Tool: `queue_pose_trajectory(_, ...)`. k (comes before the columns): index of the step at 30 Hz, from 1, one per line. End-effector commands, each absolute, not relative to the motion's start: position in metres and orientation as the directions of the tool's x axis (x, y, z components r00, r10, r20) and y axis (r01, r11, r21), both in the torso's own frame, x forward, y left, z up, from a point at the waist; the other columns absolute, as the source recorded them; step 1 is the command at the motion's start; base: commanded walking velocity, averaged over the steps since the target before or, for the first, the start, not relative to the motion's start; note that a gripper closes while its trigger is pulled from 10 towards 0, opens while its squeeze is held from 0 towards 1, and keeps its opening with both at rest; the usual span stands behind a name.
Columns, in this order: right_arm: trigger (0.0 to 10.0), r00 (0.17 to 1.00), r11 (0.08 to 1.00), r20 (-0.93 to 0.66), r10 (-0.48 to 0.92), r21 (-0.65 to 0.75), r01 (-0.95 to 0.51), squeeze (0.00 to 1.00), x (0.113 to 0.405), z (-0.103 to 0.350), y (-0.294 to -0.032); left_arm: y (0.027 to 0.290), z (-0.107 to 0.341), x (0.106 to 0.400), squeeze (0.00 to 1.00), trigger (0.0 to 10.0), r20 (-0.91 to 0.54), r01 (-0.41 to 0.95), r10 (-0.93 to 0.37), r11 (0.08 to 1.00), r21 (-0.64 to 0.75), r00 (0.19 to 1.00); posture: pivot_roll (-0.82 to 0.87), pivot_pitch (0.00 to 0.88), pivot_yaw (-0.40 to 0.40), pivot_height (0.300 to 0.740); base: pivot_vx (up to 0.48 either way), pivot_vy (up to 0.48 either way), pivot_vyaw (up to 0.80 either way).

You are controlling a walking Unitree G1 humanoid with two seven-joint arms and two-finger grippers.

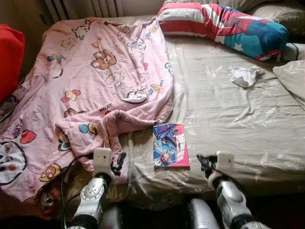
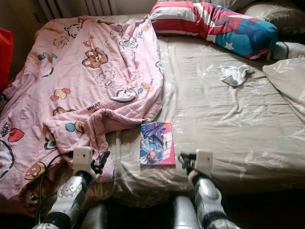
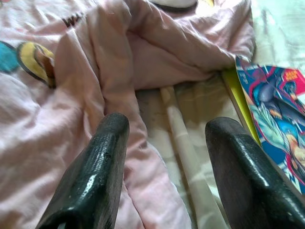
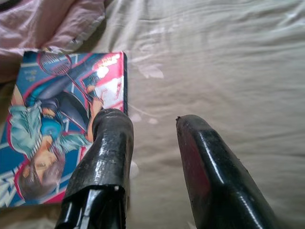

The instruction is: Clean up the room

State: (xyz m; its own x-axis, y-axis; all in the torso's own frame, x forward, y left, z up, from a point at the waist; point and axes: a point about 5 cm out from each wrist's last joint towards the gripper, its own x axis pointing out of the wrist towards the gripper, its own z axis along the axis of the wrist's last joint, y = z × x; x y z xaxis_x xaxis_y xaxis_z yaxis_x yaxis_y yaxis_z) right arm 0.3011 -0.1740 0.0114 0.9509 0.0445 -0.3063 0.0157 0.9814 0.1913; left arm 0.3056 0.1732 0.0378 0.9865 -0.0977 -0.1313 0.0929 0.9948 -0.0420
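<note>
Right wrist view, book [image 4: 66, 129] on bed sheet [image 4: 224, 62], just beside right hand [image 4: 147, 126], fingers spread, touching nothing.

bed [image 2: 228, 119] beige sheet | pink cartoon blanket [image 2: 81, 76] over robot's left half, rumpled | comic book [image 2: 157, 143] flat nr front edge, just beside blanket | left gripper [image 2: 101, 161] at blanket hem | right gripper [image 2: 185, 162] just right of book | striped pillow [image 2: 214, 24] at head | white cloth [image 2: 234, 74] on sheet
</note>
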Motion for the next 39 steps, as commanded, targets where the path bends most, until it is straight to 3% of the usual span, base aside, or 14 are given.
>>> queue_pose_trajectory(1,10.0,0.941,0.965,-0.338,0.032,0.257,0.059,0.0,0.297,0.005,-0.173,0.177,0.035,0.302,0.0,10.0,-0.143,0.092,-0.096,0.995,-0.037,0.985,-0.06,0.234,0.05,0.628,0.0,0.0,0.0)
queue_pose_trajectory(9,10.0,0.957,0.923,-0.29,0.015,0.371,0.098,0.0,0.31,0.019,-0.172,0.18,0.045,0.299,0.0,10.0,-0.092,0.107,-0.109,0.994,-0.026,0.99,-0.02,0.278,0.065,0.628,0.0,0.0,0.0)
queue_pose_trajectory(10,10.0,0.962,0.92,-0.274,0.017,0.381,0.093,0.91,0.312,0.021,-0.171,0.181,0.047,0.297,0.0,10.0,-0.084,0.107,-0.108,0.994,-0.023,0.991,-0.01,0.301,0.07,0.628,0.0,0.0,0.0)
queue_pose_trajectory(11,10.0,0.966,0.915,-0.259,0.024,0.395,0.083,1.0,0.315,0.024,-0.169,0.182,0.049,0.296,0.0,10.0,-0.075,0.106,-0.107,0.994,-0.019,0.991,0.0,0.313,0.072,0.628,0.0,0.0,0.0)
queue_pose_trajectory(24,10.0,0.969,0.881,-0.247,0.012,0.462,0.107,1.0,0.329,0.038,-0.167,0.19,0.07,0.281,0.0,10.0,-0.017,0.1,-0.1,0.995,0.012,0.995,0.07,0.387,0.085,0.628,0.0,0.0,0.0)
queue_pose_trajectory(25,10.0,0.968,0.877,-0.251,0.009,0.468,0.113,0.75,0.328,0.037,-0.168,0.19,0.071,0.278,0.0,10.0,-0.018,0.101,-0.101,0.995,0.014,0.995,0.07,0.397,0.087,0.628,0.0,0.0,0.0)
queue_pose_trajectory(26,10.0,0.968,0.877,-0.251,0.009,0.468,0.113,0.75,0.328,0.037,-0.168,0.19,0.071,0.278,0.0,10.0,-0.018,0.101,-0.101,0.995,0.014,0.995,0.07,0.397,0.087,0.628,0.0,0.0,0.0)
queue_pose_trajectory(27,10.0,0.967,0.871,-0.254,0.006,0.476,0.12,0.0,0.328,0.036,-0.168,0.19,0.072,0.276,0.0,10.0,-0.02,0.102,-0.102,0.995,0.017,0.995,0.07,0.399,0.087,0.628,0.0,0.0,0.0)
queue_pose_trajectory(39,10.0,0.951,0.789,-0.309,0.007,0.586,0.185,0.0,0.313,0.017,-0.165,0.192,0.075,0.262,0.0,10.0,-0.052,0.102,-0.1,0.994,0.033,0.994,0.09,0.424,0.09,0.628,0.0,0.0,0.0)
